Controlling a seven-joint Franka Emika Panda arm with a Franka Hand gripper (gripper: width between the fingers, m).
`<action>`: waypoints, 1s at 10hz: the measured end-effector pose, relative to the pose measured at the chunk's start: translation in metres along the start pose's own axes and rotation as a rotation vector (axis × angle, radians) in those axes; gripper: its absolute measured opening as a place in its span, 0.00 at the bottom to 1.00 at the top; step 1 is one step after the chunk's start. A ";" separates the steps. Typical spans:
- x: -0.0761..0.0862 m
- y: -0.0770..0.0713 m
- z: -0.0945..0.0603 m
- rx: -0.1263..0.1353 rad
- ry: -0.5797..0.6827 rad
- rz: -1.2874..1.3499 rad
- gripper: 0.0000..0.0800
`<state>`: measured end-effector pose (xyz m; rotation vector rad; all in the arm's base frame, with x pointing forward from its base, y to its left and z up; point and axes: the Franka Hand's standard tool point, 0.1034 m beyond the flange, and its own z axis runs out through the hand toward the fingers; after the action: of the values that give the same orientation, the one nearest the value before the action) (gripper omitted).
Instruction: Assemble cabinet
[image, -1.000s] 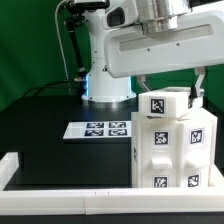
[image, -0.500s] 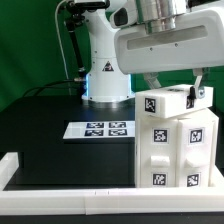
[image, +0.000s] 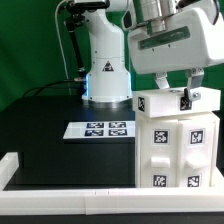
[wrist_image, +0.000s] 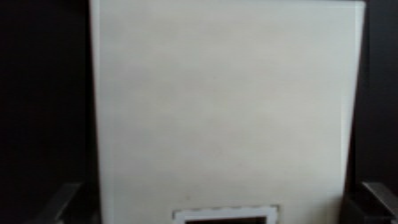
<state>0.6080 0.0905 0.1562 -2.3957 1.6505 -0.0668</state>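
The white cabinet (image: 178, 150) stands upright at the exterior view's right, with black-and-white tags on its front blocks. Its flat white top panel (image: 160, 104) lies across the top of the body. My gripper (image: 182, 96) reaches down from above and is shut on this top panel. One dark finger (image: 187, 97) shows at the panel's front edge. In the wrist view the top panel (wrist_image: 214, 100) fills the middle. My gripper (wrist_image: 217, 205) straddles it, with a dark fingertip against each long edge. A tag (wrist_image: 226, 215) shows at the panel's near end.
The marker board (image: 101, 129) lies flat on the black table (image: 50, 135), to the exterior view's left of the cabinet. A low white rail (image: 60, 175) edges the table's front and left. The arm's white base (image: 105, 75) stands behind the marker board.
My gripper has turned about its vertical axis and shifted toward the exterior view's right. The top panel has turned with it and now spans the cabinet's full width.
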 end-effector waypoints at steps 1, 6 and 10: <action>0.000 0.000 0.000 0.002 -0.001 0.066 0.70; 0.001 0.000 -0.001 0.025 -0.022 0.527 0.70; 0.002 -0.001 0.000 0.046 -0.043 0.822 0.70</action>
<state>0.6095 0.0890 0.1563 -1.5048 2.4197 0.0858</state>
